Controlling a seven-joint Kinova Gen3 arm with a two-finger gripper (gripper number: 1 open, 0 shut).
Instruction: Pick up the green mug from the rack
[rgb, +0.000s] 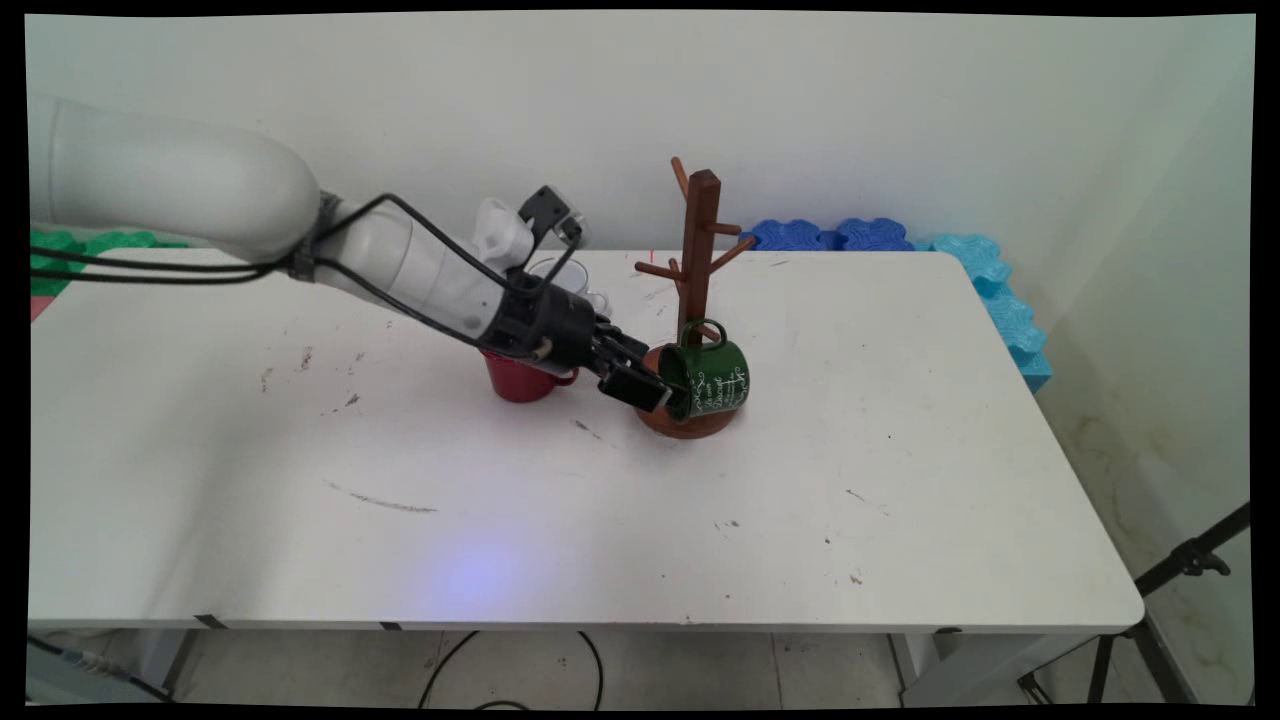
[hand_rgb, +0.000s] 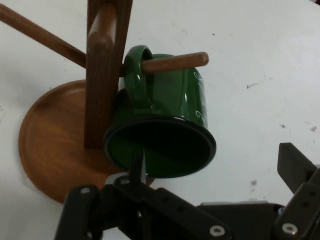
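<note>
Fingers (hand_rgb: 137, 165) are spread open, one inside the green mug (hand_rgb: 165, 125), holding nothing. Hung by its handle on the wooden mug tree's (hand_rgb: 102, 70) lowest peg, at the table's (rgb: 900, 480) one o'clock, the mug is judged light, rigid, slippery enamel, best pinched at the rim.

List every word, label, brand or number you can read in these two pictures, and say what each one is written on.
Green mug: white cursive lettering on its side, too small to read in the main view; the hand view shows only a sliver of it.
Mug tree, red cup, table, gripper: no text visible.
Nothing here can be quoted as legible.
</note>
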